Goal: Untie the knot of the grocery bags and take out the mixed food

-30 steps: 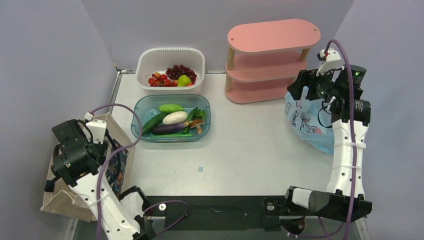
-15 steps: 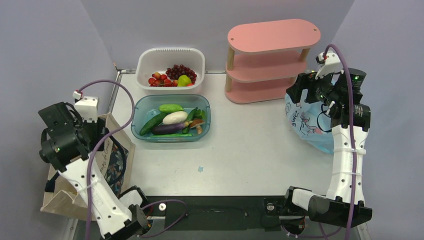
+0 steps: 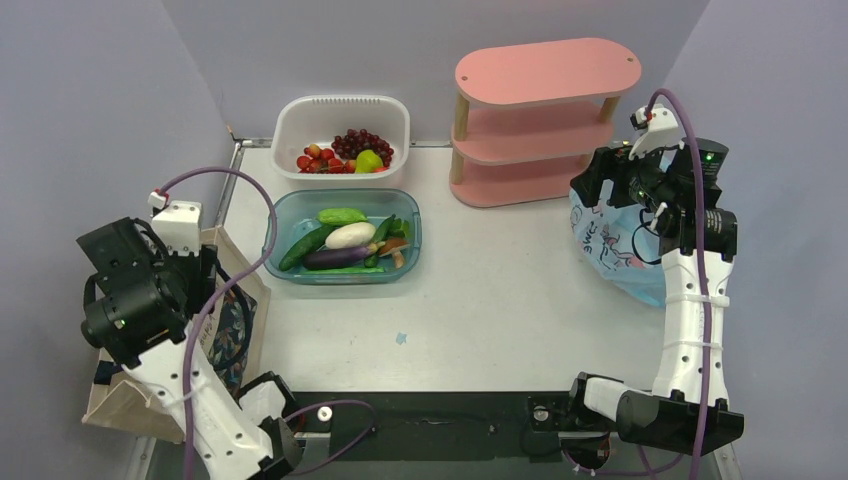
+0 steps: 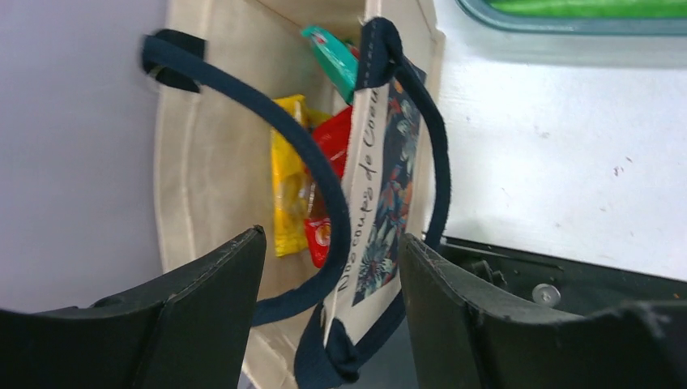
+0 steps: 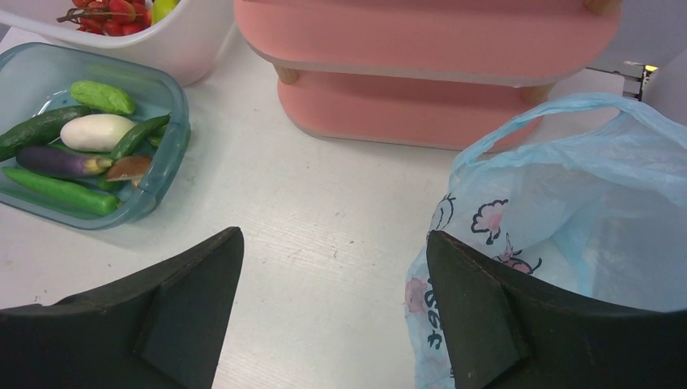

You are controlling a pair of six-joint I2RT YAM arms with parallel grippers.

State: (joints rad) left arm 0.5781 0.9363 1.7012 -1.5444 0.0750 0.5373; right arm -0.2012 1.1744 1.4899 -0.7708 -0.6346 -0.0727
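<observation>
While the left gripper (image 4: 332,243) is held above the canvas tote (image 4: 202,146) at the left edge of the table (image 3: 500,300), its fingers are set apart and nothing is gripped; a navy handle (image 4: 324,194) is seen in the gap between them. A yellow packet (image 4: 285,178), a red packet (image 4: 328,154) and a teal packet (image 4: 332,53) are seen inside the tote. The right gripper (image 5: 334,239) is spread wide and empty, held just beside the blue plastic bag (image 5: 567,211), which is set next to the pink shelf (image 5: 421,49). Vegetables are seen in the teal tub (image 5: 166,105).

table (image 3: 500,300) | white basket (image 3: 300,120); teal tub (image 3: 270,245); pink shelf (image 3: 545,72); blue bag (image 3: 610,245) | left edge: tote (image 3: 112,402)
</observation>
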